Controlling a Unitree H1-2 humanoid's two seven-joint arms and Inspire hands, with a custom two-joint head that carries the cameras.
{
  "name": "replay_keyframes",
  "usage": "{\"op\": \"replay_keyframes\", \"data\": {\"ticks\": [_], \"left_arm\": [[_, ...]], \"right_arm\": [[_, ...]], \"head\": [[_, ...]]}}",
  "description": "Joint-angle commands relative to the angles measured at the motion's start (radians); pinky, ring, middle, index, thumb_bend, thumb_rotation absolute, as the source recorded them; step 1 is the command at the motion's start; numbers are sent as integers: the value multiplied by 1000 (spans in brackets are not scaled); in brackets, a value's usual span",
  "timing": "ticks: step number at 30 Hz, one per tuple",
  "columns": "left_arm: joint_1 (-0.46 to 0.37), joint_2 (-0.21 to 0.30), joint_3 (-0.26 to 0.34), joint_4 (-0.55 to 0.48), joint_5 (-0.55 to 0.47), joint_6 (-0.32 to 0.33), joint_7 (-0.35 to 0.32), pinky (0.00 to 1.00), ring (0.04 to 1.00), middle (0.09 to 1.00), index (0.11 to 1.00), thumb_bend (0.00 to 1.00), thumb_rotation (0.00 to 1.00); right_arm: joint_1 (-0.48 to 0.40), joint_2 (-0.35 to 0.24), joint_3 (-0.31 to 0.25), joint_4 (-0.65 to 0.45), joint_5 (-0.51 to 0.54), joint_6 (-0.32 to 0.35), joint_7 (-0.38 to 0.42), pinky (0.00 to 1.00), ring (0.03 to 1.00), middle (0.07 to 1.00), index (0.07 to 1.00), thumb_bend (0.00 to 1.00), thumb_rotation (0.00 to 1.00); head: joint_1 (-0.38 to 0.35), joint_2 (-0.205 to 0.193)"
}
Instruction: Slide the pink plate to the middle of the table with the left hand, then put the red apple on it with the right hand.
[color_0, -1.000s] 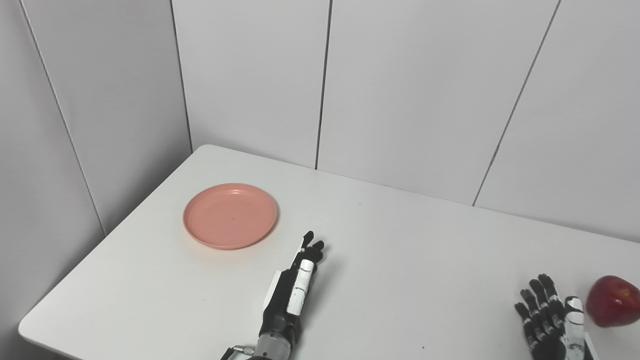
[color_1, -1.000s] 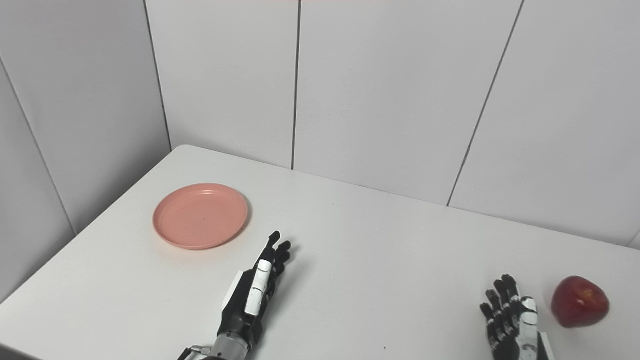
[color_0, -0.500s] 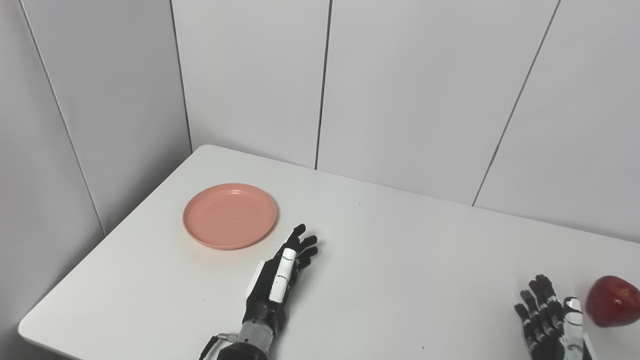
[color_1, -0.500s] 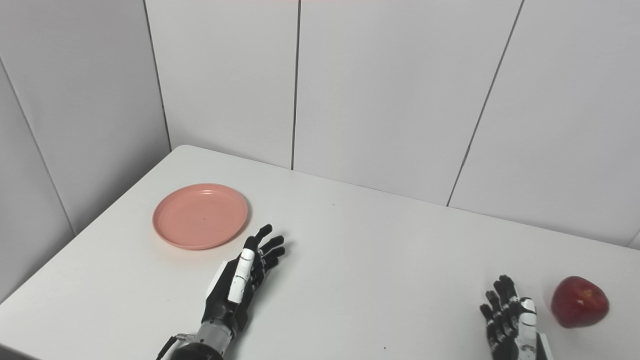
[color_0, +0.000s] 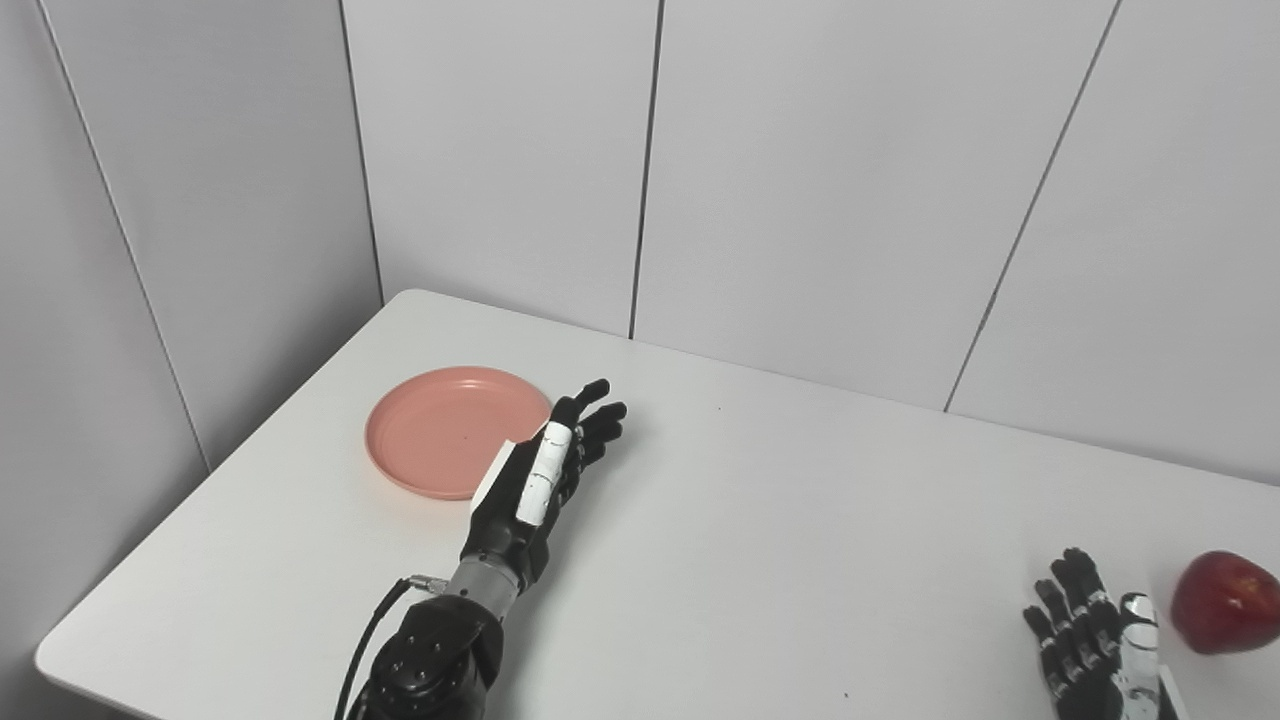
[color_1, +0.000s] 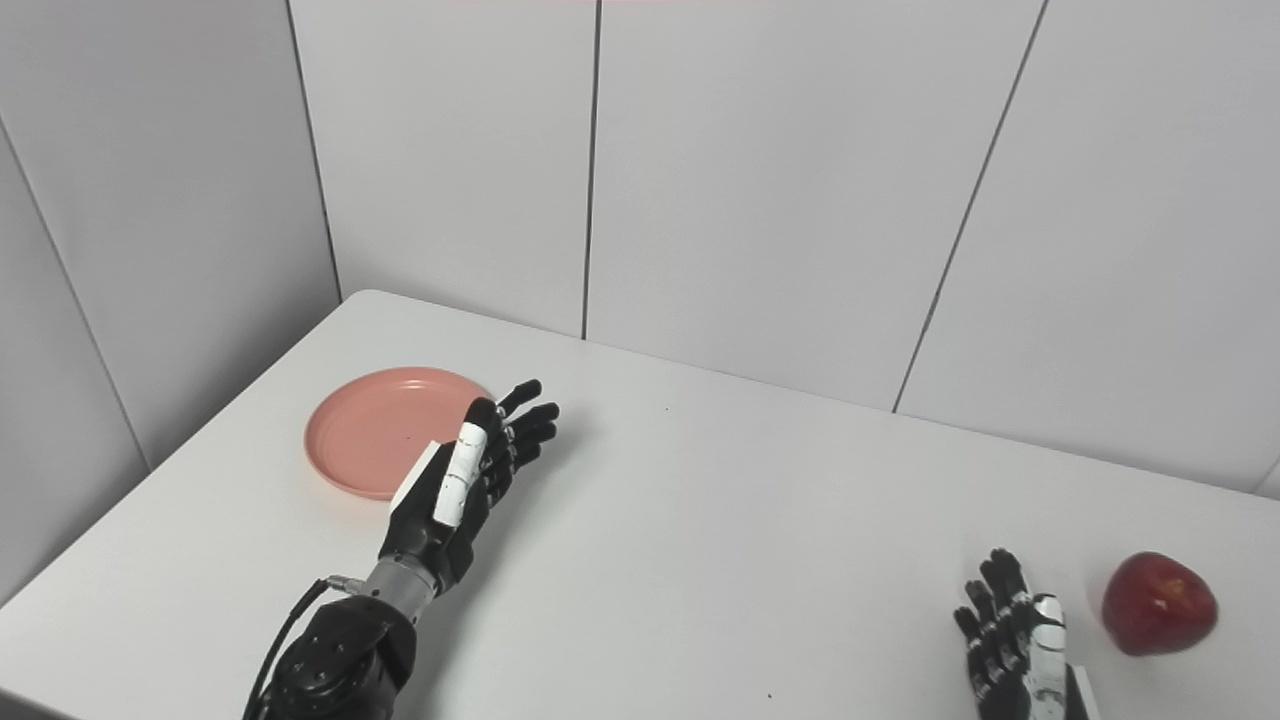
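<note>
Pink plate (color_0: 440, 430): far left on white table (color_0: 800, 520), its right rim overlapped by the empty, spread left hand (color_0: 540, 470). Red apple (color_0: 1225, 602): near right edge, just beside the splayed, empty right hand (color_0: 1095, 640). Bare tabletop is seen between.

One pink plate (color_0: 440, 430), one red apple (color_0: 1225, 602), one table (color_0: 800, 520), and two hands (left (color_0: 540, 470), right (color_0: 1095, 640)).

Both my eyes look down from above the near edge of the white table (color_0: 800, 560), facing its far wall corner. They sit side by side; the right eye's picture lies slightly shifted. Both share nearly the whole tabletop.
</note>
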Motion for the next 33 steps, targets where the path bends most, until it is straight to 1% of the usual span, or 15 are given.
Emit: {"op": "replay_keyframes", "data": {"ticks": [1, 5, 8, 11, 13, 17, 20, 22, 24, 26, 28, 30, 33], "left_arm": [[-60, 21, 5, -51, -17, 26, -7, 936, 872, 868, 879, 928, 999], [-96, 43, 19, -86, -25, 73, -4, 925, 869, 863, 875, 924, 1000], [-125, 71, 35, -97, -40, 104, -10, 915, 893, 881, 886, 920, 1000], [-158, 106, 53, -85, -58, 120, -23, 909, 896, 886, 892, 911, 1000], [-173, 121, 63, -77, -67, 129, -27, 909, 895, 887, 897, 914, 1000], [-208, 157, 91, -37, -96, 130, -38, 911, 891, 885, 904, 918, 1000], [-234, 184, 114, 9, -115, 109, -47, 867, 866, 869, 892, 925, 998], [-249, 202, 132, 49, -130, 82, -62, 850, 858, 865, 892, 927, 994], [-270, 228, 160, 109, -145, 42, -78, 822, 849, 863, 892, 945, 981], [-285, 245, 176, 152, -155, 11, -90, 811, 847, 861, 894, 941, 987], [-300, 268, 185, 196, -154, -20, -104, 829, 852, 861, 909, 943, 998], [-314, 289, 193, 241, -149, -55, -114, 823, 853, 861, 915, 944, 1000], [-336, 312, 200, 299, -141, -93, -113, 801, 845, 850, 891, 947, 1000]], "right_arm": [[39, 29, 12, 31, 8, -11, 3, 1000, 1000, 994, 970, 764, 998], [40, 31, 12, 27, 7, -9, 2, 1000, 1000, 991, 967, 762, 987], [41, 32, 13, 27, 5, -9, 0, 1000, 1000, 992, 962, 766, 987], [42, 33, 13, 27, 4, -9, -1, 1000, 1000, 991, 960, 767, 986], [43, 33, 14, 25, 3, -10, 0, 1000, 1000, 992, 961, 767, 986], [43, 35, 14, 25, 1, -11, -2, 1000, 1000, 992, 958, 761, 982], [41, 37, 14, 28, -1, -11, -4, 1000, 1000, 996, 961, 757, 983], [40, 38, 15, 29, -3, -11, -4, 1000, 1000, 994, 961, 756, 981], [39, 39, 13, 31, 2, -12, -3, 1000, 1000, 994, 958, 753, 975], [39, 41, 11, 32, 7, -12, -1, 1000, 1000, 996, 960, 754, 971], [40, 40, 11, 32, 6, -13, 1, 1000, 1000, 998, 961, 752, 975], [42, 40, 12, 31, 1, -15, -1, 1000, 1000, 996, 960, 752, 977], [42, 39, 13, 32, -1, -15, 0, 1000, 1000, 994, 959, 753, 978]], "head": [[-1, 1], [-2, 1], [-3, 0], [-6, 1], [-7, 3], [-10, 1], [-12, -2], [-13, -4], [-13, -4], [-13, -4], [-14, -6], [-15, -8], [-15, -8]]}}
